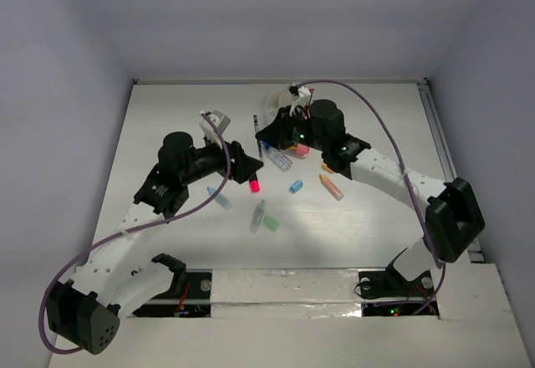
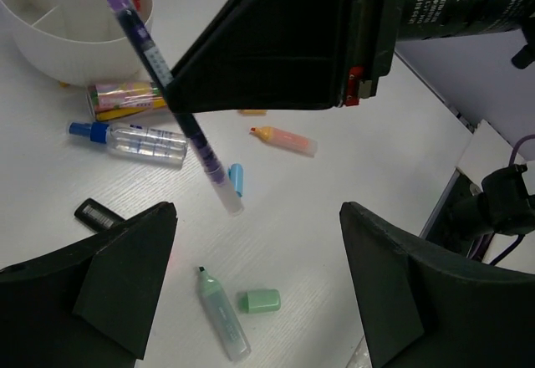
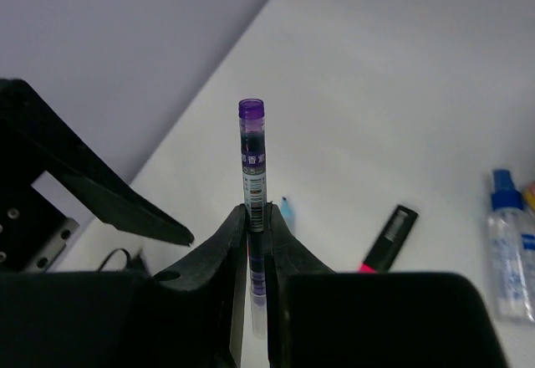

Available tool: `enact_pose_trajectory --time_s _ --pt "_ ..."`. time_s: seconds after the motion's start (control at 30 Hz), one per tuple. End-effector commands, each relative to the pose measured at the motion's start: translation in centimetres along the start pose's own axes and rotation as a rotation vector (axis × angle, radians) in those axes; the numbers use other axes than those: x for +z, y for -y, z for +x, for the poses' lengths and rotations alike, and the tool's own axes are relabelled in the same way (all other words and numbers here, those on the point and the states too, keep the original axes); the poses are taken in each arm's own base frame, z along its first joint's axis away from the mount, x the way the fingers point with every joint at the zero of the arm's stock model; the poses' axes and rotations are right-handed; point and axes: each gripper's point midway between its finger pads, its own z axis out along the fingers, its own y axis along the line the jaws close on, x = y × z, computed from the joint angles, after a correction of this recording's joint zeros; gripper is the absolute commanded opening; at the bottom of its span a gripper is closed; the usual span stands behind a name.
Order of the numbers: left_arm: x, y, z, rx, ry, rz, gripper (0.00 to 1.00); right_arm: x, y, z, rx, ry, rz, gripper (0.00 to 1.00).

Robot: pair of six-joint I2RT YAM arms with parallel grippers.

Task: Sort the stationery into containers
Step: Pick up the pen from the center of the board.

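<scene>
My right gripper (image 3: pixel 257 213) is shut on a purple-capped pen (image 3: pixel 253 155) and holds it upright above the table. In the left wrist view the pen (image 2: pixel 167 92) slants just beside the white divided cup (image 2: pixel 50 46), which holds a red pen. My left gripper (image 2: pixel 257 242) is open and empty, hovering high above the table, away from a green marker (image 2: pixel 221 314) and its loose green cap (image 2: pixel 259 301). In the top view the right gripper (image 1: pixel 266 134) and the left gripper (image 1: pixel 248 167) are close together mid-table.
Loose on the table: a blue-capped clear pen (image 2: pixel 134 140), pink-and-yellow pieces (image 2: pixel 125 99), an orange marker (image 2: pixel 284 140), a blue cap (image 2: pixel 236 178), a black-and-pink highlighter (image 2: pixel 99 215) and a pale blue piece (image 1: pixel 219 198). Walls enclose the table.
</scene>
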Motion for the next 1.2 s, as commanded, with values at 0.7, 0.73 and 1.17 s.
enact_pose_trajectory --time_s 0.7,0.73,1.17 --pt "-0.3 -1.8 -2.7 0.028 0.105 -0.135 0.47 -0.6 -8.8 -3.7 0.15 0.208 -0.404 0.0" --pt "-0.3 -2.0 -2.7 0.023 0.106 -0.143 0.45 -0.7 -9.0 -3.6 0.15 0.202 -0.413 0.0" --pt "-0.8 -2.5 -3.3 0.017 0.134 -0.178 0.15 0.0 -8.8 -1.4 0.182 0.15 -0.415 0.0"
